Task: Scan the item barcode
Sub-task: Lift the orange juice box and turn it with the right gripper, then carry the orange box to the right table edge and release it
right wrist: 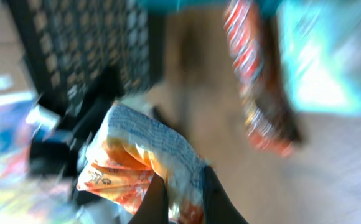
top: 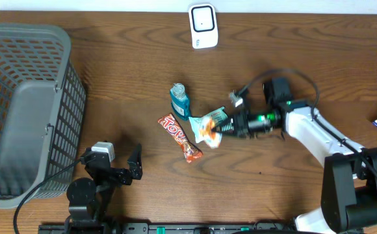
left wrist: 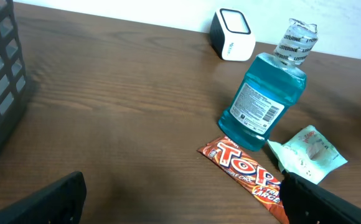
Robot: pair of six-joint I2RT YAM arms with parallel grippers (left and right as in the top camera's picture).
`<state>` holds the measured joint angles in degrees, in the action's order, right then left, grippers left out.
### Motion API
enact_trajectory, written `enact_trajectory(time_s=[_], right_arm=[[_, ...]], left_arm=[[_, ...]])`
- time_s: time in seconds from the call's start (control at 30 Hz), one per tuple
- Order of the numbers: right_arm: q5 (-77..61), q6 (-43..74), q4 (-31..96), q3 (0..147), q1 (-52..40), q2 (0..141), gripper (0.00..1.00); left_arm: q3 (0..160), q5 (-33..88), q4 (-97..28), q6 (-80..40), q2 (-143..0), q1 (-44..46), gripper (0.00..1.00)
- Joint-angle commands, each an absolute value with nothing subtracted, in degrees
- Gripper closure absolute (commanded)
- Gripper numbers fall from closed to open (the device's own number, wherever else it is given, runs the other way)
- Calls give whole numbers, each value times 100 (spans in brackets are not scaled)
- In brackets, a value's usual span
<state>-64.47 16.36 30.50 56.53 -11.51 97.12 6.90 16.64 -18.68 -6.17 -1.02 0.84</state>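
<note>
Snack packet [top: 206,124]: clamped by its edge in my right gripper [top: 220,127], beside the chocolate bar [top: 179,137].
Handling: I judge it light, crinkly, slippery; hold the sealed edge.
Left gripper [top: 135,167]: wide open, empty.

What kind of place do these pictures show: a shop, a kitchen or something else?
Probably a mock shop checkout set up on a wooden table: a small white scanner, a grey shopping basket, and packaged goods (Listerine bottle, candy bar, snack packet).

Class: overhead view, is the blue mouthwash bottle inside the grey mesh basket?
No, the blue mouthwash bottle sits on the wooden table, apart from the grey mesh basket.
</note>
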Motion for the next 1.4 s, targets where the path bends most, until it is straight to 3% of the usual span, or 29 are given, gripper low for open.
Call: enact_trajectory(time_s=[0.0, 0.23, 0.4, 0.57, 1.07, 1.37], right_arm=[[-5068, 2574, 2613, 6184, -1173, 9703, 99], [-3063, 2661, 475, 6370, -1208, 9706, 99], [-1278, 1903, -751, 6370, -1476, 9824, 99], [-521, 1400, -1973, 6543, -1710, 10344, 98], [510, 244, -1352, 10532, -1962, 13467, 99], [705, -19, -1214, 10901, -2198, 13812, 99]], left_arm=[[613, 1752, -2016, -631, -97, 60, 2], [613, 1752, -2016, -631, -97, 60, 1], [613, 1752, -2016, -631, -97, 60, 2], [613, 1752, -2016, -631, -97, 60, 2], [613, 1752, -2016, -628, -97, 60, 1], [613, 1752, -2016, -631, -97, 60, 1]])
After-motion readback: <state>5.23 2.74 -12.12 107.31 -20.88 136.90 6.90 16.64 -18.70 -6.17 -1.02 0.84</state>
